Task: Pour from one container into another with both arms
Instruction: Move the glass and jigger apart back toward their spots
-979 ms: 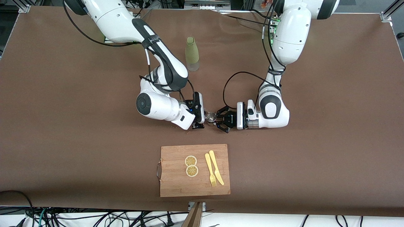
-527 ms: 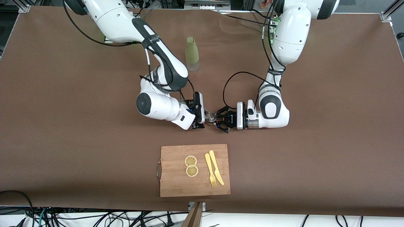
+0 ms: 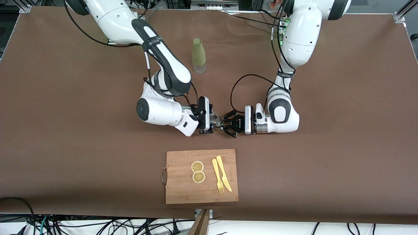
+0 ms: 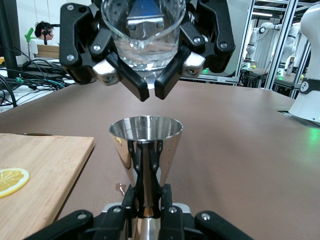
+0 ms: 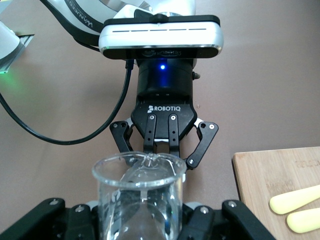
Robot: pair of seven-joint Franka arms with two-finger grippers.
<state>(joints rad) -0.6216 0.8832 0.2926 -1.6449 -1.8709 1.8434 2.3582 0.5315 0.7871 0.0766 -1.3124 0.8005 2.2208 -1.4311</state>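
Worktop (image 3: 65,137): brown, carrying everything; the metal jigger at its middle serves as landmark.
Right arm (image 3: 163,68): reaches in from its own end; the right gripper (image 3: 211,120) hangs just above the jigger, jaws clamped on a clear glass beaker (image 4: 143,31) holding some water.
Left arm (image 3: 294,42): low over the worktop; the left gripper (image 3: 228,125) has its jaws narrowed around the jigger's waist.
Cutting board (image 3: 183,192): nearer the front camera than the jigger, bearing two lemon slices (image 3: 198,171) and a yellow fork and knife (image 3: 221,177).
Green bottle (image 3: 198,54): farther from the camera than the jigger, untouched.
Jigger (image 4: 145,152): upright, contents out of view.
Progress: both vessels grasped and aligned; the beaker is tipped toward the jigger, so the pour itself seems under way or just ending.
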